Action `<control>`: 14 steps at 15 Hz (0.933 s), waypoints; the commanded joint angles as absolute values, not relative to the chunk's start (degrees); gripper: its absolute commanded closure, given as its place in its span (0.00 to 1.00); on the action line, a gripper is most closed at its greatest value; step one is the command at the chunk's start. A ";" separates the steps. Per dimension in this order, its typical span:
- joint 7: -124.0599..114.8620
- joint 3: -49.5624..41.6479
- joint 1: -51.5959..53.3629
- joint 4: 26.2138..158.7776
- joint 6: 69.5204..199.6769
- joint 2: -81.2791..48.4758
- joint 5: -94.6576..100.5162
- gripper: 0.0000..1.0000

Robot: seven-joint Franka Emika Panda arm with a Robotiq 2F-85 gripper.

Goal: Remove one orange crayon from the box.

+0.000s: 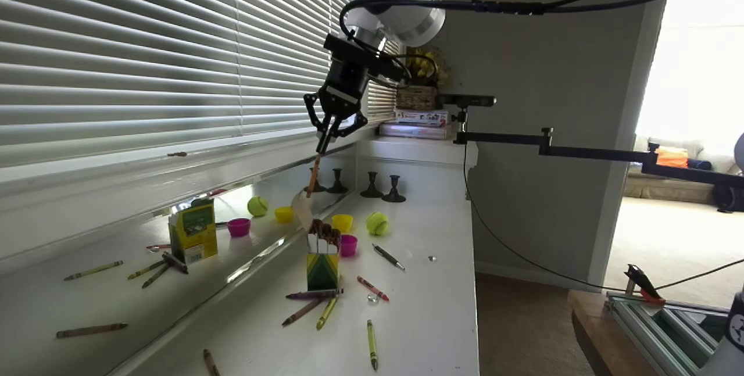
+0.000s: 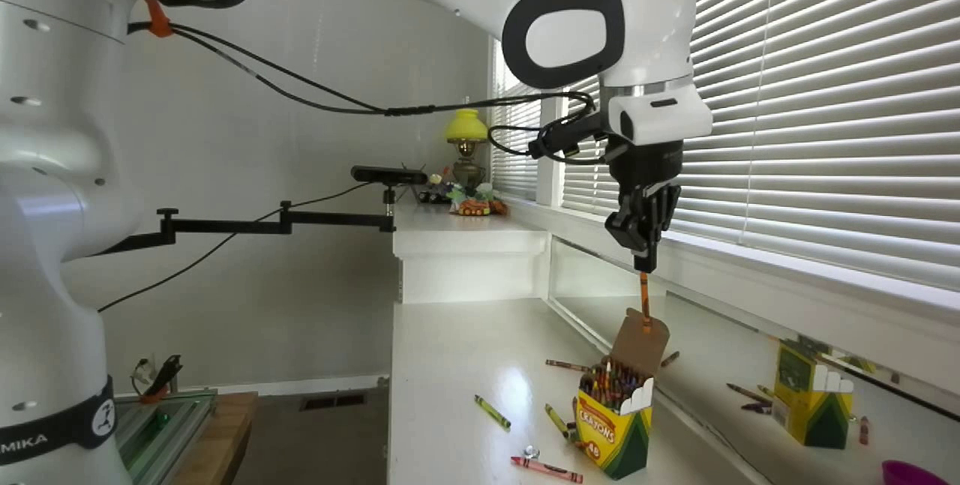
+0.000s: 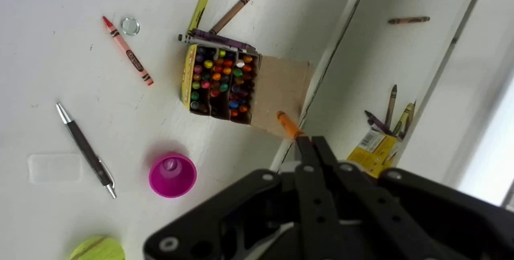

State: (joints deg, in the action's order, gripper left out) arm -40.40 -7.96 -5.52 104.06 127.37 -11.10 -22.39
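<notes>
The yellow and dark green crayon box (image 1: pixel 322 271) stands upright with its lid flap open; it also shows in an exterior view (image 2: pixel 616 436) and in the wrist view (image 3: pixel 186 81). It is full of crayons of many colours, several of them orange. My gripper (image 1: pixel 323 146), also in an exterior view (image 2: pixel 645 264) and the wrist view (image 3: pixel 312 139), is shut on an orange crayon (image 1: pixel 314 175). The crayon (image 2: pixel 645 301) hangs down from the fingertips, clear of the box's crayons, above or in front of the open flap (image 3: pixel 281 91). Its upper end is hidden between the fingers.
Loose crayons lie around the box, among them a red one (image 3: pixel 128 51) and a purple one (image 3: pixel 223 39). A pink cup (image 3: pixel 172 175), a pen (image 3: pixel 86 151), a yellow cup (image 1: pixel 342 223) and a tennis ball (image 1: pixel 377 224) stand nearby. A mirror (image 1: pixel 232 271) along the wall reflects the box.
</notes>
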 commanded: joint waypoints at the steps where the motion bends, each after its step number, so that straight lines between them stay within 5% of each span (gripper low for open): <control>1: -44.41 -8.83 -6.79 103.45 123.98 -9.48 -22.45 0.99; 14: -44.37 -7.06 -7.08 103.38 98.78 -9.03 -30.91 0.99</control>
State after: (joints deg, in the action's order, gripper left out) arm -43.19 -7.68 -7.18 104.11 102.57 -7.54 -28.00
